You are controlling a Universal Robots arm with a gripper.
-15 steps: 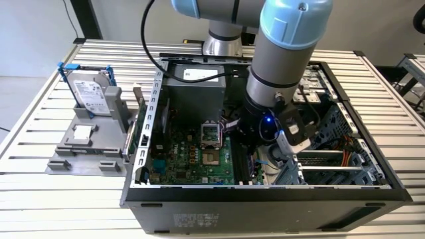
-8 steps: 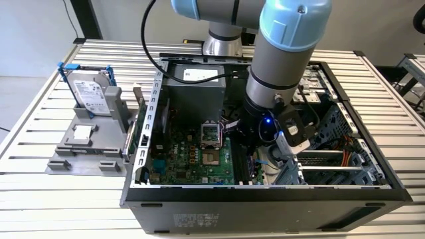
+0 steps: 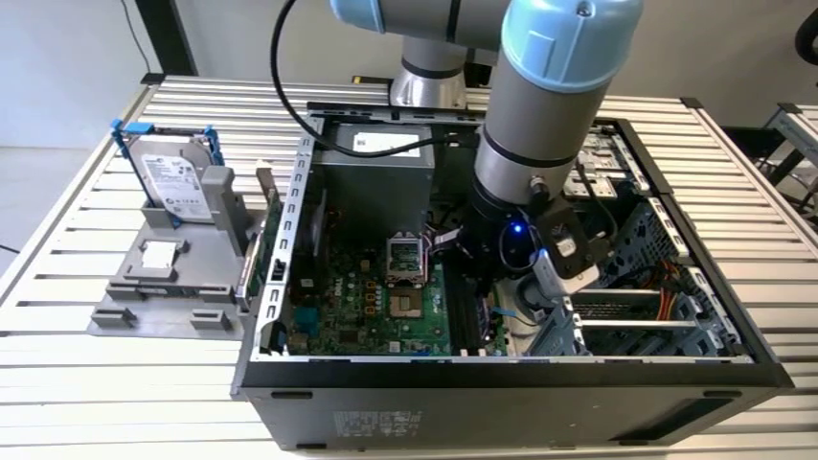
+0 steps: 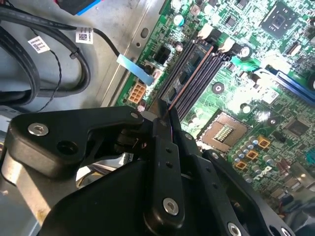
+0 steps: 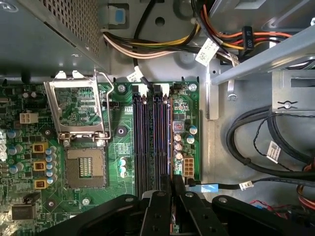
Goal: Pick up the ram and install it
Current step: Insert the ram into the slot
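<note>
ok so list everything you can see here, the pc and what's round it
table: one, pale, slatted, under everything
computer case: one, black, open on the table
circuit board: one, green, on the case floor
memory slots: several, black, side by side on the board
processor socket: one, silver, beside the slots, frame lifted
cables: several, mostly black, along the case wall
hard drive: one, silver in a blue frame, upright at the exterior view's left of the case
stand: one, grey, under the drive
ram stick: one, dark, lying along the slots
arm: one, grey with pale blue caps, reaching into the case
fingers: two, black, closed on the ram stick's end
</note>
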